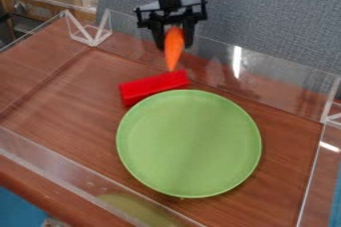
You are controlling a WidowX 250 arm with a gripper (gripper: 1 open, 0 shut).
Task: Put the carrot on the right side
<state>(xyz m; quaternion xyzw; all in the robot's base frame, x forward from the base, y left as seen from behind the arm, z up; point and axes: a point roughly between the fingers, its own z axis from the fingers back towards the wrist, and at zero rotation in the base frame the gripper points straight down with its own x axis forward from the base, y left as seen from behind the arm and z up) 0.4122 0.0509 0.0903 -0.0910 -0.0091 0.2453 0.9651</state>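
light: even, bright | focus: soft, low-resolution | shadows: faint

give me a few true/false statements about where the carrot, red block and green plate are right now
1. The gripper holds the carrot in the air. True.
2. The carrot lies on the green plate. False: the plate is bare, and the carrot hangs above the table behind it.
3. The red block sits at the plate's far left edge. True.
4. The carrot points tip up. False: its tip hangs downward from the gripper.
5. The red block is held by the gripper. False: it rests on the table.
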